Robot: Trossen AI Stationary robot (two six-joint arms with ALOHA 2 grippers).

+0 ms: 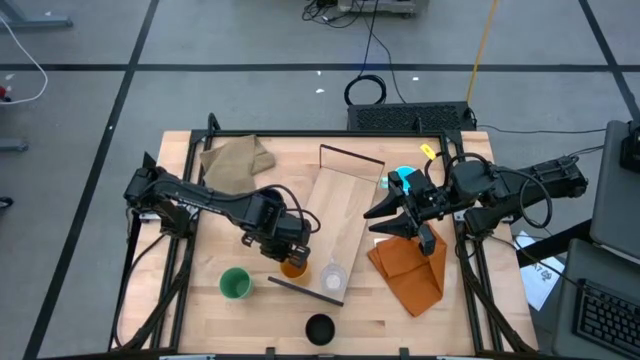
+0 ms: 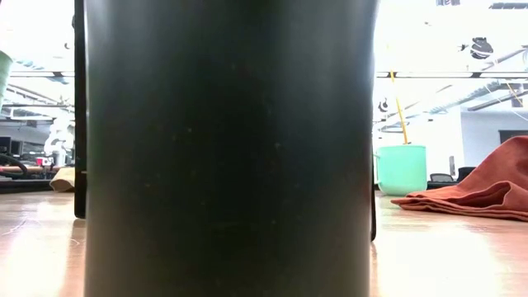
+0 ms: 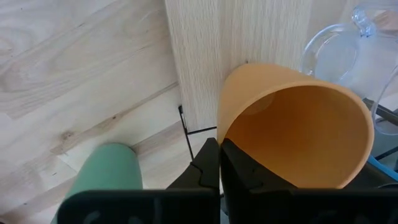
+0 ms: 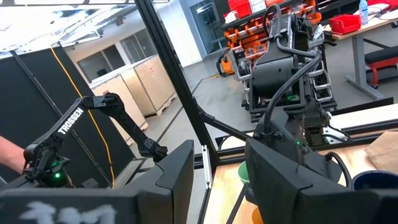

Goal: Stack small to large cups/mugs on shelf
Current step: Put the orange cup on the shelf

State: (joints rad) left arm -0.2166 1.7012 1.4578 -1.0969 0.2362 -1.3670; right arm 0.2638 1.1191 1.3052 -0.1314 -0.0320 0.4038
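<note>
— High view first: where is the orange plastic cup (image 1: 293,266)?

— At the near left corner of the long light-wood shelf board (image 1: 345,225), just beside the clear plastic cup (image 1: 333,276) that stands on the shelf's near end. The left gripper (image 1: 288,252) has its jaws shut tight on the orange cup's rim; the left wrist view shows the cup tilted, mouth open toward the camera.

— And the other cups?

— The green cup (image 1: 235,284) stands on the wooden bench (image 1: 220,320) to the left, the black cup (image 1: 319,328) near the front edge. A light-blue mug (image 1: 403,179) sits at the shelf's far right.

— The right gripper (image 1: 405,224)?

— Above the orange cloth (image 1: 410,270), jaws partly open, holding nothing. A tan cloth (image 1: 236,160) lies far left.
</note>
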